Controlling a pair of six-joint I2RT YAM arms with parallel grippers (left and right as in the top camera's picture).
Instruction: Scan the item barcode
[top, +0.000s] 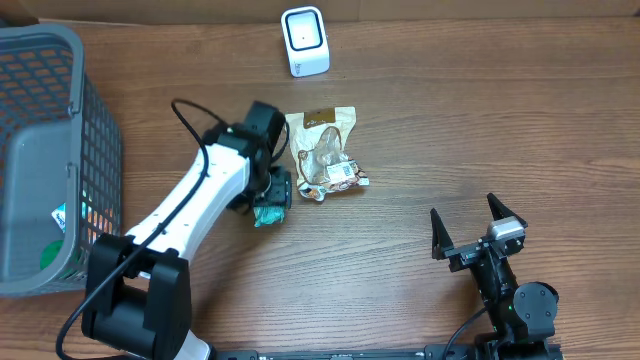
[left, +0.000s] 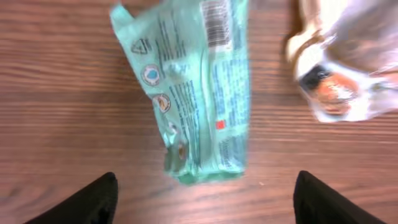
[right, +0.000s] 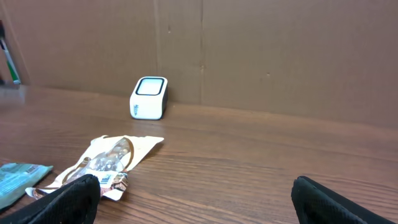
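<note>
In the left wrist view, the left gripper (left: 205, 198) shows its two black fingertips (left: 99, 199) wide apart at the lower edge, clamping nothing. Between and just beyond them lies the teal pouch (left: 205, 93), flat on the wooden table (left: 68, 124). It is a glossy, crinkled film packet, long and narrow, with round printed symbols down one side and its barcode (left: 214, 22) face up at the far end. It is not touching either finger.

Just beside it sits the clear snack bag (top: 325, 155), a cream header over a transparent, wrinkled body with brown contents showing through.

At the table's left edge stands a grey mesh basket (top: 100, 140) with rigid, grid-walled sides. Small green and white things (top: 58, 218) show at its bottom, too hidden to name.

The white scanner (top: 305, 41) is a rounded block with a dark window, upright at the far edge before a cardboard wall (right: 280, 56). It is well apart from the pouch.

The right gripper (top: 465, 215) rests near the front edge with its jaws spread and empty.
</note>
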